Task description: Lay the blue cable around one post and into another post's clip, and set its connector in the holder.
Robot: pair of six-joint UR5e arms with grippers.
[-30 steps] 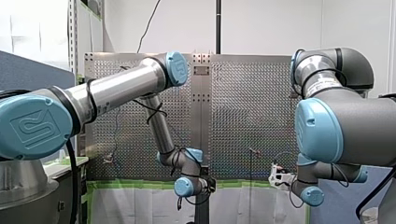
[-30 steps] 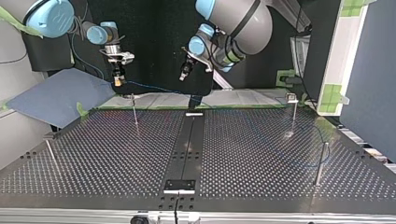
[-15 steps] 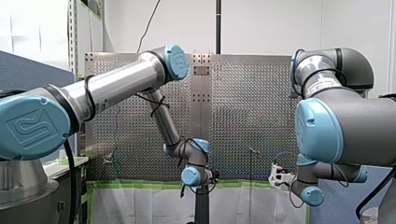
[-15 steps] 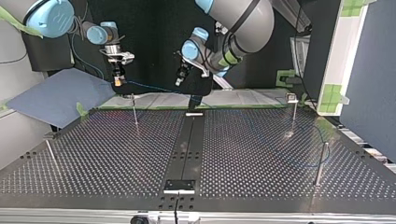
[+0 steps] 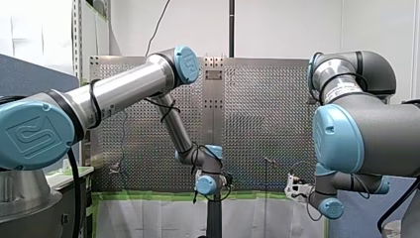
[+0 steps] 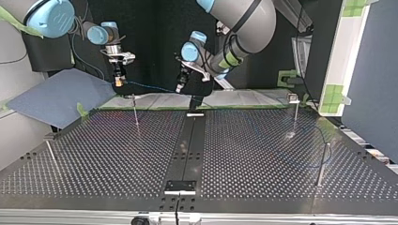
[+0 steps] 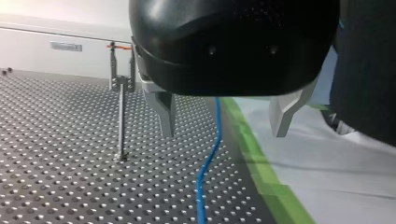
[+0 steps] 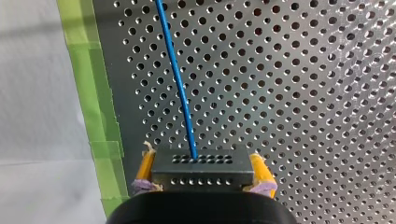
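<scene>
Blue cable (image 8: 180,88): its end sits in the dark connector (image 8: 205,173), pinched between the yellow pads of my right gripper (image 8: 201,164). This is above the table's (image 6: 258,150) far edge, at the top view's left, beside green tape (image 8: 88,93). The cable runs right and passes between the spread metal fingers of my left gripper (image 7: 223,130), touching neither. A clip-topped post (image 7: 121,116) stands just beside my right gripper. A far-right post (image 6: 294,110) and a nearer post (image 6: 323,161) stand well apart from both grippers.

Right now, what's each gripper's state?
Left gripper: fingers open, holding nothing.
Right gripper: shut on the connector of the blue cable.
</scene>
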